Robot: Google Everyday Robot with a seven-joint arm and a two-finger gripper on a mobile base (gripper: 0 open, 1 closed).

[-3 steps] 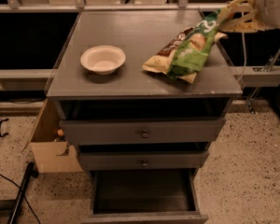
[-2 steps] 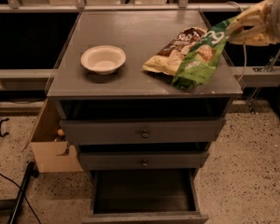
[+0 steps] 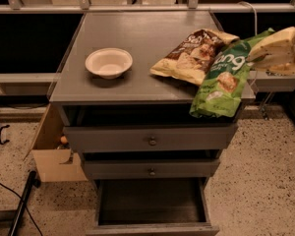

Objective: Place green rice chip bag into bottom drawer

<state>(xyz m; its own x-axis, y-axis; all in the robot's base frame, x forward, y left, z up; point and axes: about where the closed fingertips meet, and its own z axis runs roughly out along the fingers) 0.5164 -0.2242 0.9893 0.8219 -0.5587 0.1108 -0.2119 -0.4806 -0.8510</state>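
Note:
The green rice chip bag (image 3: 221, 80) hangs tilted over the cabinet's front right corner, its lower end past the top's edge. Its upper right end is pinched by my gripper (image 3: 259, 53), whose pale fingers (image 3: 278, 50) reach in from the right edge. The bottom drawer (image 3: 152, 222) is pulled open at the foot of the cabinet, showing a dark bare floor. It lies below and to the left of the bag.
A brown-and-yellow chip bag (image 3: 194, 53) lies on the grey cabinet top (image 3: 137, 33), partly under the green bag. A white bowl (image 3: 108, 62) sits at the left. Two shut drawer fronts with round knobs (image 3: 152, 141) are above the open drawer. A cardboard box (image 3: 51, 156) stands at the left.
The gripper has carried the green bag off the cabinet top, toward the front and right, so it now dangles over the front edge. The brown bag and bowl have stayed put.

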